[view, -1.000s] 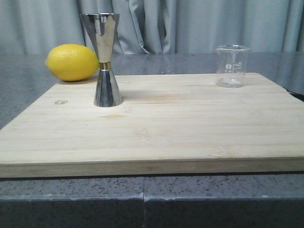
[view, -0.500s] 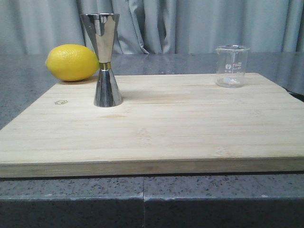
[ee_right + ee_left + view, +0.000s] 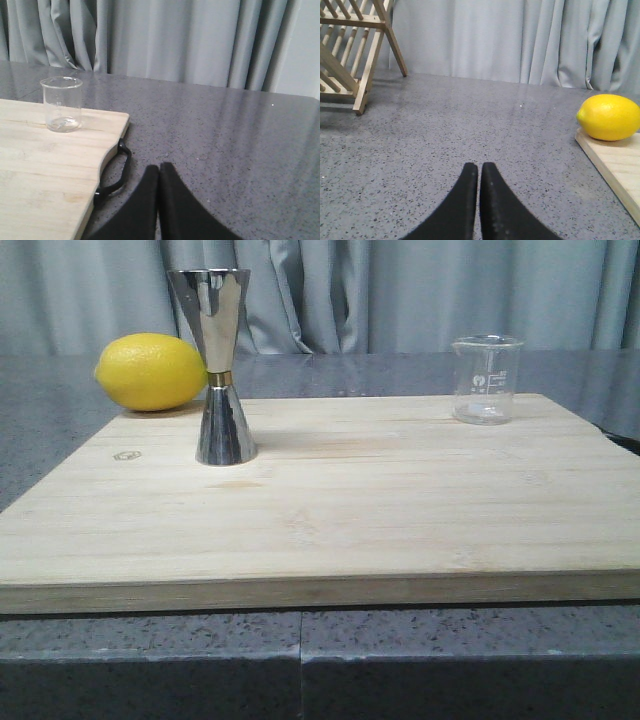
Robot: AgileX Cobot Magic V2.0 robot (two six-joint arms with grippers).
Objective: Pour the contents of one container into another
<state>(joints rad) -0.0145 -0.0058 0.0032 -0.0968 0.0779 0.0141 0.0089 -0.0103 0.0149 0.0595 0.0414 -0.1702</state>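
Grey curtains behind, speckled grey table [image 3: 60,455] carrying a pale wooden board [image 3: 340,510]. Left tool [image 3: 474,200] pressed together, off the board's left edge. Lemon [image 3: 152,371] at the far left corner, steel jigger [image 3: 222,365] upright beside. Glass beaker [image 3: 486,378] near the far right corner: light, slick, fragile; best pinched across its wall. Right tool [image 3: 159,200] likewise together, empty.

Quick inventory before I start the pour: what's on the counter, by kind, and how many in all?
Glass beaker: 1
Steel jigger: 1
Lemon: 1
Wooden cutting board: 1
Wooden rack: 1
Total: 5
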